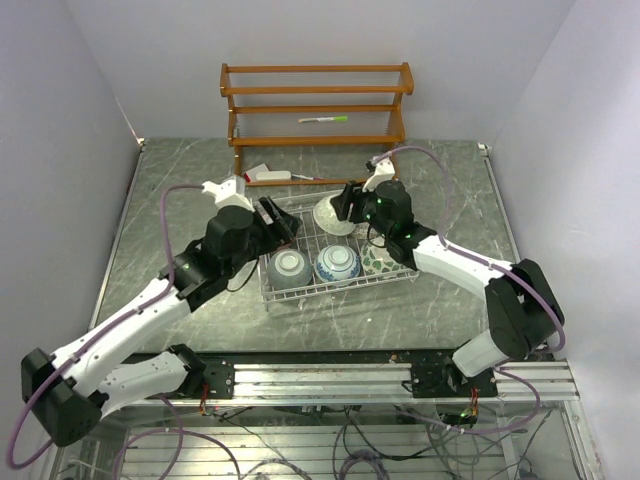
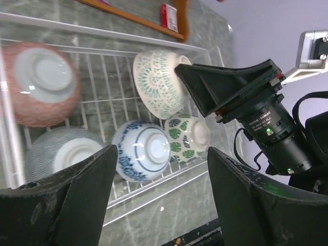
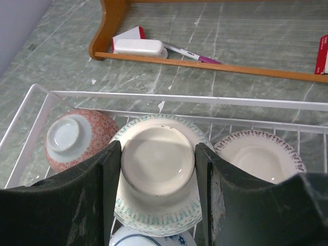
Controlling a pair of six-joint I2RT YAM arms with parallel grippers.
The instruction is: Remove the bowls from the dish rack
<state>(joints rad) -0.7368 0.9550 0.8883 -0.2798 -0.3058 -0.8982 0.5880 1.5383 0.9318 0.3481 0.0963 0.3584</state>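
Note:
The white wire dish rack sits mid-table. My right gripper is shut on the foot ring of an upturned green-and-white bowl and holds it tilted over the rack's back row. Beside it lie a pink bowl and a cream bowl. The front row holds a grey-teal bowl, a blue-and-white bowl and a green-leaf bowl. My left gripper is open and empty above the rack's left part. It hides the pink bowl in the top view.
A brown wooden three-tier shelf stands behind the rack, with a green pen on its middle tier. A white-and-red item and a pen lie at its foot. Both arms crowd the rack's back half.

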